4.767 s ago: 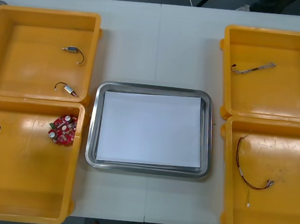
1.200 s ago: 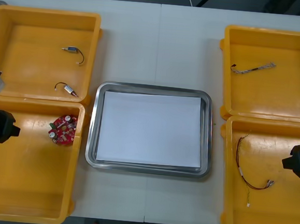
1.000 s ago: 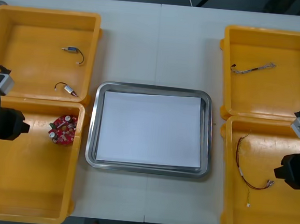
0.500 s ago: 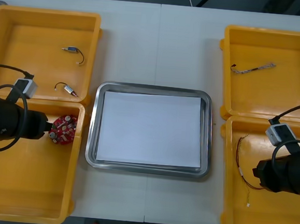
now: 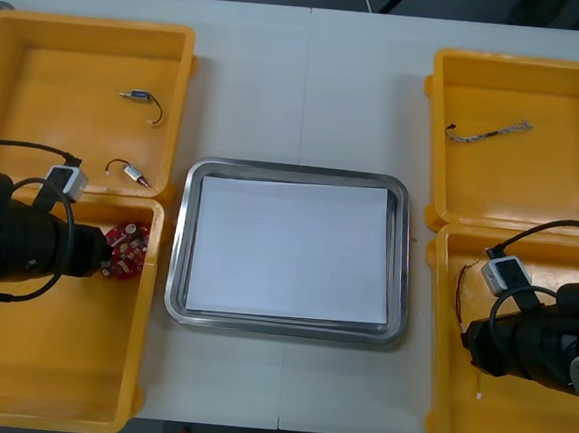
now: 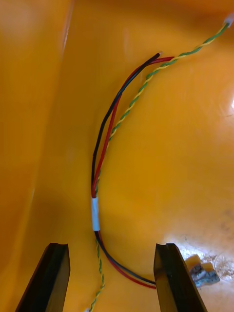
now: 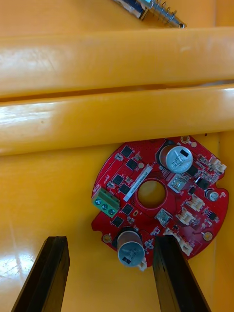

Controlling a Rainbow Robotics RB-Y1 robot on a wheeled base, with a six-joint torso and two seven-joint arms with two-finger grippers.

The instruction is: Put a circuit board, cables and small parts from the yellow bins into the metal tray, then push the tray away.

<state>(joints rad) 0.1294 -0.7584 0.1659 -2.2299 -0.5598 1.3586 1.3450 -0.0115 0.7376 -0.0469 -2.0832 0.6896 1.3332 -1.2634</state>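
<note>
Round red circuit board (image 7: 158, 195) lay flat, parts up, just ahead of the released left hand (image 7: 109, 248), bin wall (image 7: 117, 122) close beyond it, red and black cable (image 6: 95, 214) stretched lengthwise away from the released right hand (image 6: 111, 251), bare bin floor (image 6: 185, 146) alongside.

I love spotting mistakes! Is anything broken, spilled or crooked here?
Nothing stands out. The left jaws stand open over the flat circuit board, the right jaws open over the cable in its yellow bin; the metal tray sits straight.
</note>
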